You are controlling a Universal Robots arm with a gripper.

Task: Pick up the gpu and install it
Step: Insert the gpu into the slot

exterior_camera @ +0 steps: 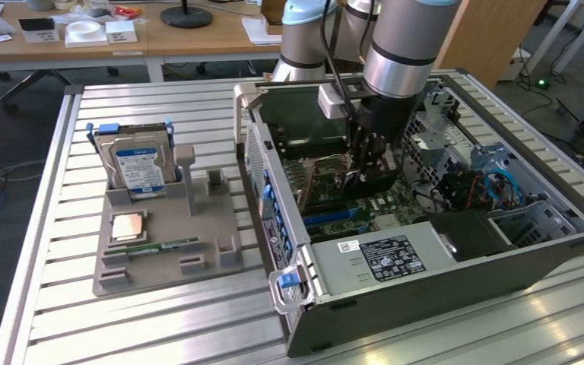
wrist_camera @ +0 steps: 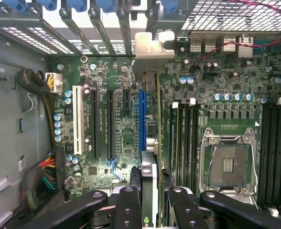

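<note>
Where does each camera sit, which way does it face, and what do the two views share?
Exterior view: raised beside the table, looking down into the open computer case; the arm and hand show.
Wrist view: on the wrist, looking down past its fingers onto the motherboard.
Shared: the hand gripping the gpu over the motherboard.

Ext cam: high, off the arm, angled down over slatted table (exterior_camera: 119, 106), whole open PC case (exterior_camera: 424, 304) in shot, mid range. Wrist cam: just behind the jaws, looks straight down along them, v. close to motherboard (wrist_camera: 126, 143). Shared: gripper (exterior_camera: 368, 182) (wrist_camera: 150, 202), gpu (wrist_camera: 152, 50) edge-on between the jaws, slots (wrist_camera: 109, 124) directly under them.
</note>
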